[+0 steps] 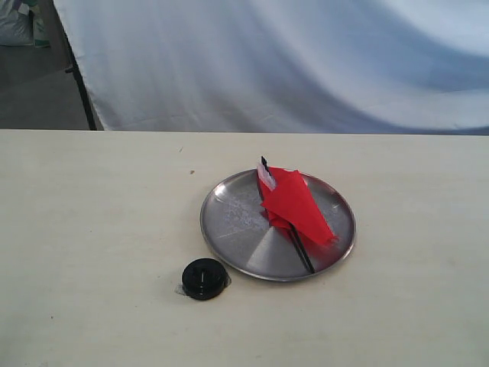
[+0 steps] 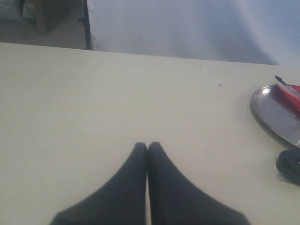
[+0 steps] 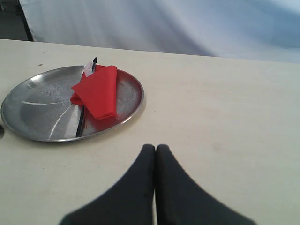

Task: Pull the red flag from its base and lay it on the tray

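The red flag [image 1: 295, 205] lies folded on the round silver tray [image 1: 229, 222], its thin black pole [image 1: 301, 251] running across the plate. The right wrist view shows the same flag [image 3: 98, 90] on the tray [image 3: 37, 101]. The small black base [image 1: 204, 278] stands alone on the table just in front of the tray's left side. My left gripper [image 2: 147, 146] is shut with nothing in it, over bare table well left of the tray [image 2: 272, 112]. My right gripper [image 3: 155, 149] is shut and empty too, a short way off the tray's rim. Neither gripper shows in the exterior view.
A pale cream table [image 1: 92, 229] carries everything. A white cloth backdrop [image 1: 290, 61] hangs behind its far edge, with a black stand leg [image 1: 82, 92] at the back left. The base [image 2: 289, 164] peeks in at the edge of the left wrist view.
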